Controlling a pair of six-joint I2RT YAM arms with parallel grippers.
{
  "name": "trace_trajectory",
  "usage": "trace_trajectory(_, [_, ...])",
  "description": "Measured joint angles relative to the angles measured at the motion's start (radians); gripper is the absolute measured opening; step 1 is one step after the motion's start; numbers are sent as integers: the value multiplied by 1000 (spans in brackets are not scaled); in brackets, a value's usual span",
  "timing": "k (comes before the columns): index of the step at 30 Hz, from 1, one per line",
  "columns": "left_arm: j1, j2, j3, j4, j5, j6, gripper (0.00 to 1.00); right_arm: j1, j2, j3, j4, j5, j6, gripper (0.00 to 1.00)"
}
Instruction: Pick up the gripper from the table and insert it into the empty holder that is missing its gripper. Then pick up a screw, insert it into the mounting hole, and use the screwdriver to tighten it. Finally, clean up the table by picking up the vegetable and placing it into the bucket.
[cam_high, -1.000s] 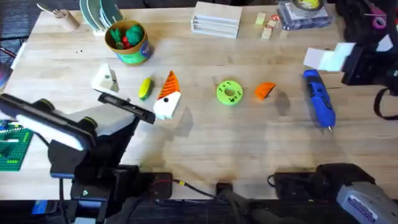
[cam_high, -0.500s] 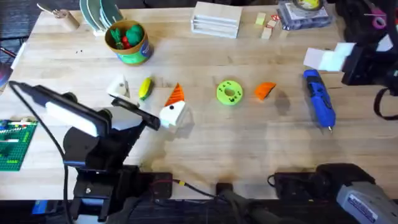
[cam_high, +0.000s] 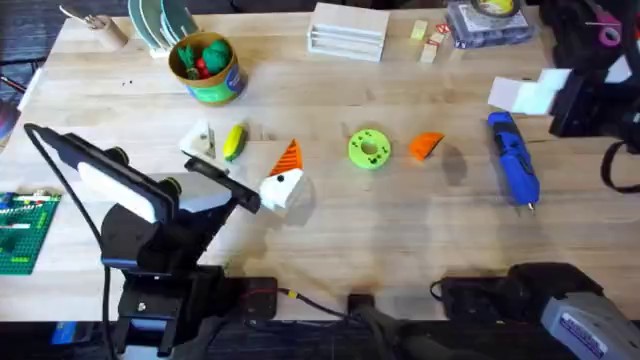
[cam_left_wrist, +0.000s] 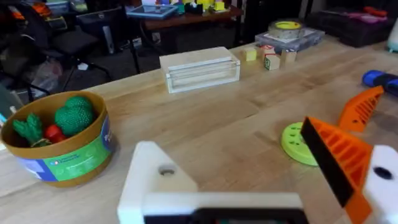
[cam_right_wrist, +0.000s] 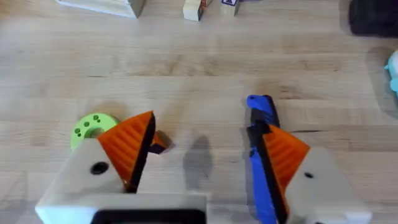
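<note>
Gripper (cam_high: 427, 145), a ribbed orange wedge, is seen overhead lying loose on the table (cam_high: 400, 230) just beside a green disc (cam_high: 369, 148). From the left wrist, the left claw (cam_left_wrist: 249, 174) is held spread, its bare white holder (cam_left_wrist: 155, 180) likely presented for fitting. From the right wrist, the right claw (cam_right_wrist: 205, 162) is spread, empty, over the screwdriver (cam_right_wrist: 262, 155).
</note>
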Motion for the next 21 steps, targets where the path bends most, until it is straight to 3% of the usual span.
trace_trajectory(21, [0, 0, 0, 0, 19, 0, 992, 0, 0, 0, 0, 0, 0, 992])
